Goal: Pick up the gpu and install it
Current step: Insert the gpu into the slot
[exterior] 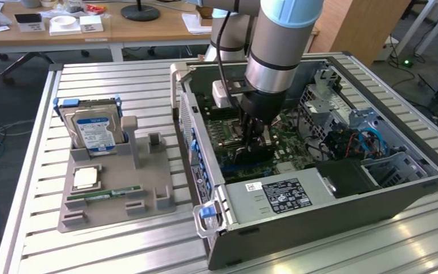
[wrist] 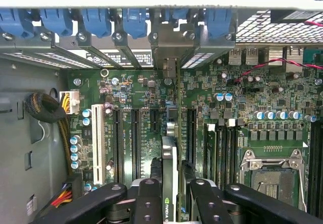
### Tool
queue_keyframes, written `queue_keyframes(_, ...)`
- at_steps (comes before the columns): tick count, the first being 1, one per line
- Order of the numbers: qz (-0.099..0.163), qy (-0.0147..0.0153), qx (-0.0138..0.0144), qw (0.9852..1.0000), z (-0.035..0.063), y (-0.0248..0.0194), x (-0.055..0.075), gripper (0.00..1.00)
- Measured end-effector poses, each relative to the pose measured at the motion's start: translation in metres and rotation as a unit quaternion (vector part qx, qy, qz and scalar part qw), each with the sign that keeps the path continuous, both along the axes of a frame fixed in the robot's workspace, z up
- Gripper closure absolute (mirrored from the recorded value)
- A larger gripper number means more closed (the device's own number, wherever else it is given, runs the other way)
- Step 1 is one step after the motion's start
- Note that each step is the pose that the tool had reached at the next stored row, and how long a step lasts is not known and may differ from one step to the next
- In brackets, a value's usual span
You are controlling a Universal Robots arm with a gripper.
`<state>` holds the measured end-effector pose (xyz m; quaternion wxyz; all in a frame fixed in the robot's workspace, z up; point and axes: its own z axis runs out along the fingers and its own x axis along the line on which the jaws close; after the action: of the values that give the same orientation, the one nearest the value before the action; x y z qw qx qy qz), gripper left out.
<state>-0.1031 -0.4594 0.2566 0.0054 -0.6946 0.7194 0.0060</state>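
— What is the gripper doing?
— Its black fingers are drawn in narrow on the gpu, one on each face of the card, which stands on edge between them.
— Where is that card?
— Inside the open computer case, low over the green motherboard. From the gripper, the metal slot bracket is at twelve o'clock and the empty CPU socket near three.

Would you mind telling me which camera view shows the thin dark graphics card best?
The wrist view: the thin dark graphics card stands edge-on between the black tool fingers, over the green motherboard slots. In the exterior view, the card is a dark shape under the tool, inside the open grey computer case.
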Motion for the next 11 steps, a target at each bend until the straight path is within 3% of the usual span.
queue_keyframes(11, 0.000, 0.0000, 0.0000, 1.0000, -0.0011, 0.0000, 0.0000, 0.74)
